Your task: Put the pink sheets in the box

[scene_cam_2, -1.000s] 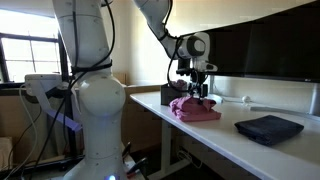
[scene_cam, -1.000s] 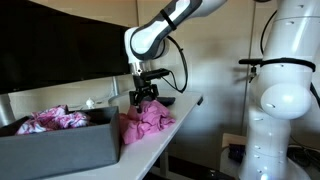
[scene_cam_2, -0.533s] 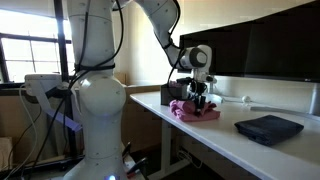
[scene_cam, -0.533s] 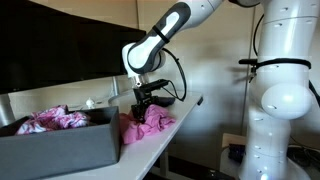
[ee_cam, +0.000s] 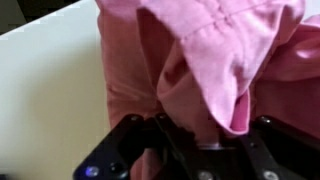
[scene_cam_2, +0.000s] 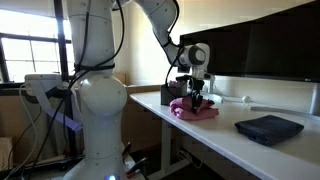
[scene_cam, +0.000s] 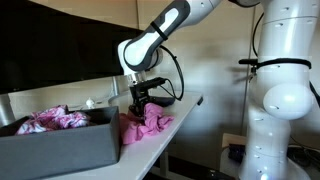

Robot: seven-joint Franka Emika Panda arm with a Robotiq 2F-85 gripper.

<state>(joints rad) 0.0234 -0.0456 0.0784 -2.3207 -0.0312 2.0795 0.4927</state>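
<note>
Between the fingers (ee_cam: 168, 138): a raised fold of the rose-pink sheet (ee_cam: 200, 60), with cloth lying against both inner faces. Neither wide apart nor fully together; cannot tell whether truly clamped on the fold or only brushing it.

Risk here: catching just a thin top layer and slipping free on the lift, or hauling up one corner and leaving the remainder trailing. Could then drag across the table (scene_cam: 186, 106) and off its edge. Could also snag on the box (scene_cam: 60, 150) wall and hang outside rather than drop in. Safer to judge the bite as shallow until proven otherwise.

Outward from the fingers: rest of the sheet heaped beneath and around them, close to the table's edge, just beside the end wall of the box. Inside the box already, the mottled pink sheet (scene_cam: 52, 120), well apart from the fingers.
</note>
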